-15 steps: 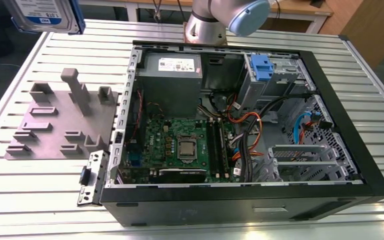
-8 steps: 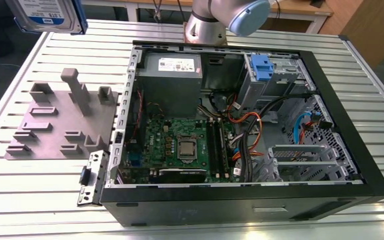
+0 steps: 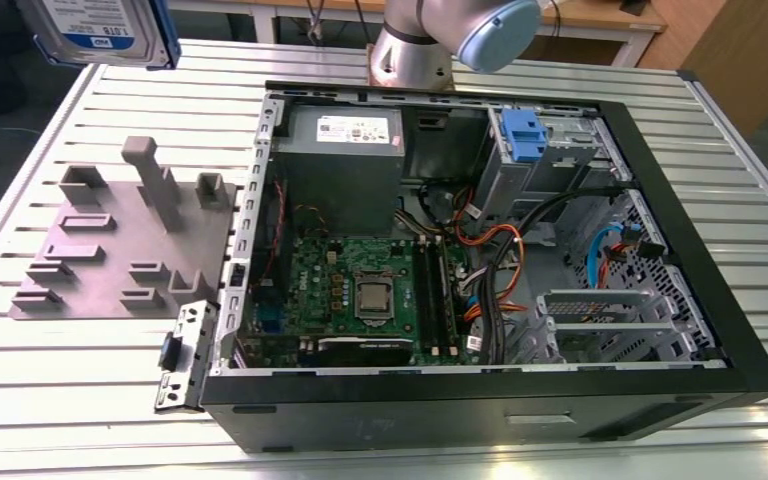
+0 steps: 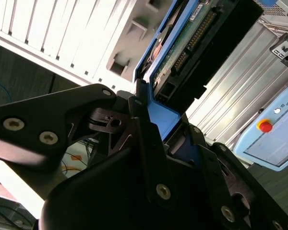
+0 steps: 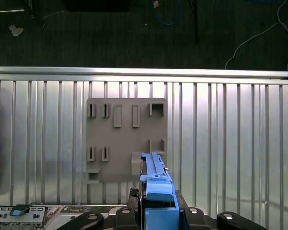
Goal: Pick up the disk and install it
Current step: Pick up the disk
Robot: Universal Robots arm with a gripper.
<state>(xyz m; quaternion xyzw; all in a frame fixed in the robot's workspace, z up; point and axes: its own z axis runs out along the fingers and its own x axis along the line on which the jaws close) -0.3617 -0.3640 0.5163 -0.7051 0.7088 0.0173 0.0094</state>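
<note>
The disk (image 3: 97,30) hangs high above the table at the exterior view's top left, its white-and-blue label facing the camera and blue caddy rails around it. In the second wrist view my gripper (image 4: 153,125) is shut on the disk (image 4: 182,48), with black fingers (image 4: 139,129) clamped on the blue rail and the drive's green circuit board and connector showing. In the first wrist view the disk (image 5: 156,179) appears edge-on as a blue rail, held over the grey holder plate (image 5: 125,139).
An open black computer case (image 3: 704,300) lies on the slatted metal table (image 3: 37,370). Inside it are a motherboard, cables and a metal drive cage with a blue latch (image 3: 524,135). A loose bracket (image 3: 184,355) lies beside the case. The arm's base (image 3: 411,50) stands behind it.
</note>
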